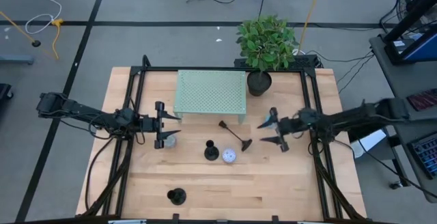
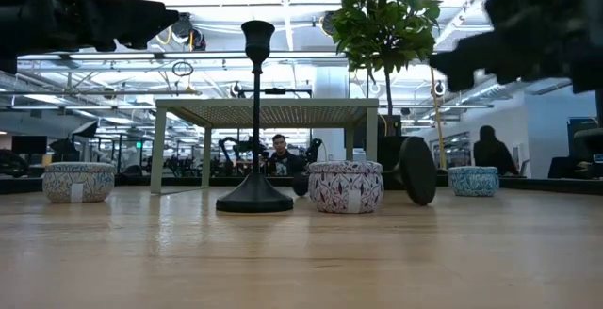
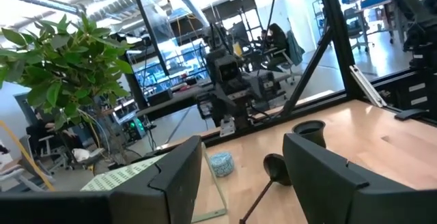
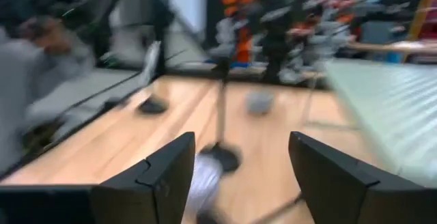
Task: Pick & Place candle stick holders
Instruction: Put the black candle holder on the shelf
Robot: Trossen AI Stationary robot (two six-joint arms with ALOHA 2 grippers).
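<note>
Both the left gripper point(image 1: 166, 130) and right gripper point(image 1: 274, 130) hover with fingers open. The toppled matte-black candle stick holder point(image 1: 235, 134) at the desk's point(image 1: 287, 183) centre could roll away if nudged.

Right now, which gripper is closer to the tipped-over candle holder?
Right. The right gripper hovers just beside the tipped holder, on its base side. The left gripper is farther off, beyond the upright holder.
</note>
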